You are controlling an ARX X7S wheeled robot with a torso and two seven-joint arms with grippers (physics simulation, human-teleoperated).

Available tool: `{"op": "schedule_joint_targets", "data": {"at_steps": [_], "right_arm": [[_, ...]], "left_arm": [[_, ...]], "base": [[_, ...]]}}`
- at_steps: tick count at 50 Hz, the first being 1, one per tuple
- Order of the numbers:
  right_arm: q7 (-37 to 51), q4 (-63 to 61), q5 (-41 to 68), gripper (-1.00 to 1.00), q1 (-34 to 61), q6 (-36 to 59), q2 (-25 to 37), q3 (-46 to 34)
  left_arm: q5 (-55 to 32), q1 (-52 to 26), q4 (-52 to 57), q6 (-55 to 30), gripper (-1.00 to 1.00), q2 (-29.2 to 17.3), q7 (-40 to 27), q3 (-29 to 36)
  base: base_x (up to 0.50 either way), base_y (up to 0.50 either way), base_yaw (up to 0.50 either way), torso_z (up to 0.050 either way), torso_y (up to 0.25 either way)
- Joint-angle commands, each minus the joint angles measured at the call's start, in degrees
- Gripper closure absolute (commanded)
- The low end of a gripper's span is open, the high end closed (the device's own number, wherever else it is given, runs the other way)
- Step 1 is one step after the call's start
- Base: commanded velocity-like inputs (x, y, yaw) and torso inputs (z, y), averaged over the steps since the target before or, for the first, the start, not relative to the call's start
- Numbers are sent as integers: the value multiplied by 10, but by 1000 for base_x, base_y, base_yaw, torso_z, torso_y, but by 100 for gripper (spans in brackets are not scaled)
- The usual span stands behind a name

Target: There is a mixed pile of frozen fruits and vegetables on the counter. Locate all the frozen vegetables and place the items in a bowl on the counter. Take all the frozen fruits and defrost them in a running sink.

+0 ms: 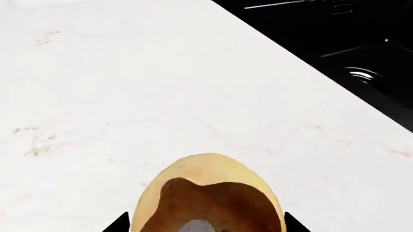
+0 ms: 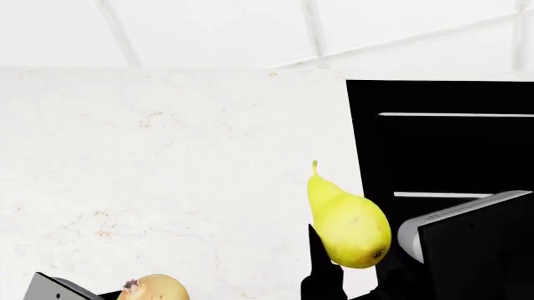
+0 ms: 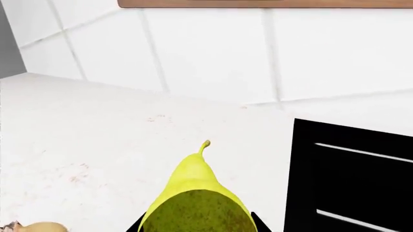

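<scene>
Both fruits in hand, held above the flat white speckled stone counter (image 2: 167,156); neither yet over the matte black rectangular sink (image 2: 451,144).

Right gripper (image 2: 338,265): clamped on the smooth yellow pear with the narrow pointed top (image 2: 346,219); dark finger visible against the pear's lower flank; long axis tilted, stem aimed at the counter's back edge and the white tiled wall (image 2: 250,31); fat end nearest the wrist. Pear poised just beside the sink's near-left edge, basin lying to the right of it; short carry rightward judged sufficient to clear the rim.

Left gripper (image 1: 205,224): closed around the rounder tan-yellow fruit with the dark stem end (image 1: 210,193); black fingertips flanking it on both sides in the left wrist view; held low at the counter's front edge, well apart from the sink; whole width of counter to cross. Right arm clearly the nearer to the basin.

Round ringed drain (image 1: 361,75) glinting in the basin floor, left wrist view; faucet not in view, so running water not confirmable.

Count: yellow pears, one; tan-yellow fruits, one; sinks, one; eggplant and bowl, none seen in any view.
</scene>
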Motion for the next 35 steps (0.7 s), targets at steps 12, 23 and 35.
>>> {"op": "schedule_joint_targets", "data": {"at_steps": [12, 23, 35], "right_arm": [[-14, -13, -56, 100, -30, -8, -7, 24], [4, -51, -40, 100, -100, -65, 27, 72], [48, -104, -13, 100, -159, -117, 102, 156]], "left_arm": [[-21, -20, 19, -8, 100, 20, -12, -20], [-191, -69, 50, -55, 100, 23, -127, -122], [-419, -154, 55, -13, 100, -46, -313, -143]], "base": [[0, 0, 0, 0, 0], [0, 0, 0, 0, 0], [0, 0, 0, 0, 0]]}}
